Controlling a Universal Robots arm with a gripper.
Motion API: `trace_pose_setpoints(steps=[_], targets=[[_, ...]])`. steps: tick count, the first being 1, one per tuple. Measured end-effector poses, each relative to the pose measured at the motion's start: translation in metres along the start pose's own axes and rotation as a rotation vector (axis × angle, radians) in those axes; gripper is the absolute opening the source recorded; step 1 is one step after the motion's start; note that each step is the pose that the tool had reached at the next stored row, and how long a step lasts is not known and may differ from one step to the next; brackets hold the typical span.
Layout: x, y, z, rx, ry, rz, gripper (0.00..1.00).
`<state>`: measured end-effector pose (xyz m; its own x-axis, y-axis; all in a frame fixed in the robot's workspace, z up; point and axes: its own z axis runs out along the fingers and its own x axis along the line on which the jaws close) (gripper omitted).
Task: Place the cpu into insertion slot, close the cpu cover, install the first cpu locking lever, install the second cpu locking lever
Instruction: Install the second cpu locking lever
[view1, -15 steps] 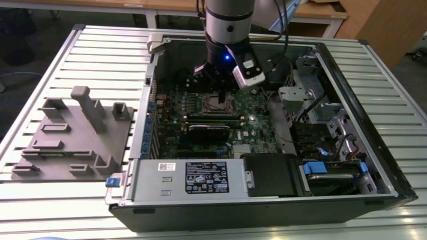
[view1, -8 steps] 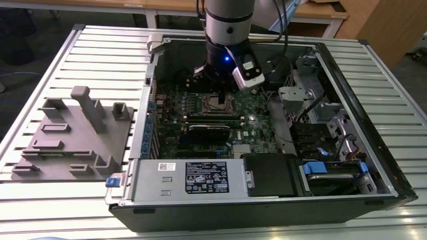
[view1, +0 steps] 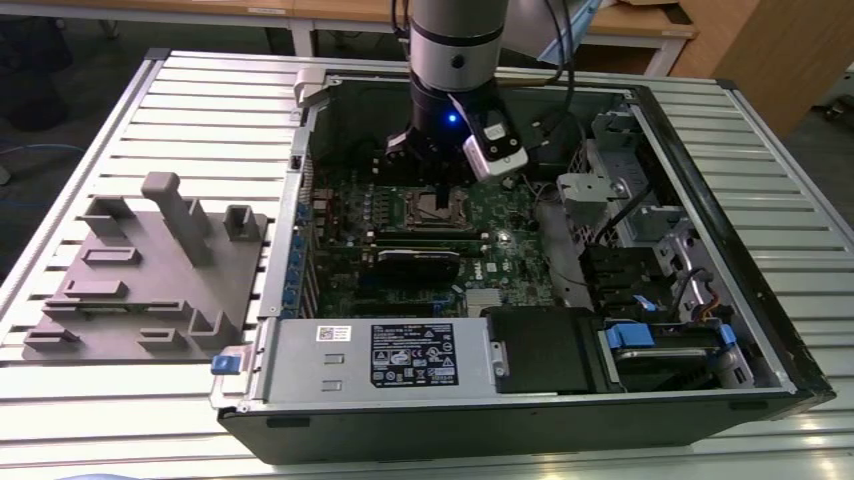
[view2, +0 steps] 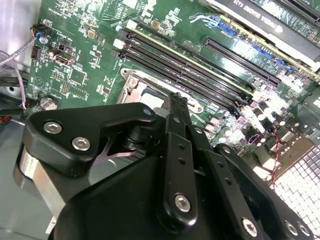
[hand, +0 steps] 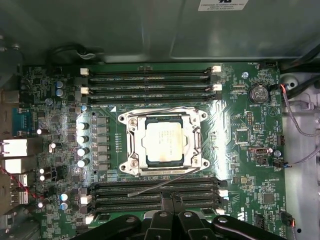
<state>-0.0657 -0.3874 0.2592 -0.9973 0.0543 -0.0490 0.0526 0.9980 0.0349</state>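
Note:
The cpu (hand: 164, 142) lies silver-top up in the insertion slot (hand: 165, 171) on the green motherboard (hand: 250, 150). The silvery cpu cover (hand: 134, 145) is down flat around it, its window framing the chip. One thin wire lever (hand: 165, 110) runs along the socket's far edge. Another thin lever (hand: 175, 183) slants loose across the black memory slots beside the socket. My gripper (hand: 172, 199) hovers over those memory slots just short of the socket, its fingers together and holding nothing. In the exterior view my gripper (view1: 438, 188) hangs right above the socket (view1: 435, 206). The second wrist view shows a fingertip (view2: 177, 100) beside the socket (view2: 142, 90).
The motherboard sits deep inside an open computer case (view1: 694, 160) with tall walls all round. A black card (view1: 420, 262), a power supply (view1: 387, 355), drive bays (view1: 667, 345) and loose cables (hand: 295, 120) crowd the case. A grey fixture (view1: 147, 270) lies on the table at the exterior view's left.

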Motion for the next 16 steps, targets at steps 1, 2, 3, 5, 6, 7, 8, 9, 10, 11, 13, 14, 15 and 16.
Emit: trace_pose_setpoints(steps=[1,2,3,5,6,7,8,9,10,11,13,14,15,16], targets=[[0.0003,0.0000,0.0002,-0.0001,-0.0002,0.000,0.10],[0.0005,0.0000,0.0003,-0.0001,-0.0003,0.000,0.10],[0.0008,0.0000,0.0006,-0.0002,-0.0004,0.000,0.10],[0.0010,0.0000,0.0015,-0.0002,-0.0006,0.000,0.10],[0.0011,-0.0001,0.0019,-0.0001,-0.0006,0.000,0.10],[0.0012,-0.0001,0.0025,-0.0001,-0.0006,0.000,0.10],[0.0014,-0.0001,0.0030,-0.0001,-0.0007,0.000,0.10],[0.0016,-0.0002,0.0034,-0.0001,-0.0008,0.000,0.10],[0.0017,-0.0002,0.0038,0.0000,-0.0009,0.000,0.10],[0.0020,-0.0002,0.0042,-0.0001,-0.0011,0.000,0.10],[0.0026,-0.0003,0.0051,-0.0001,-0.0013,0.000,0.10],[0.0029,-0.0003,0.0055,-0.0001,-0.0013,0.000,0.10],[0.0032,-0.0004,0.0059,-0.0001,-0.0013,0.000,0.10],[0.0037,-0.0004,0.0062,0.0000,-0.0013,0.000,0.10]])
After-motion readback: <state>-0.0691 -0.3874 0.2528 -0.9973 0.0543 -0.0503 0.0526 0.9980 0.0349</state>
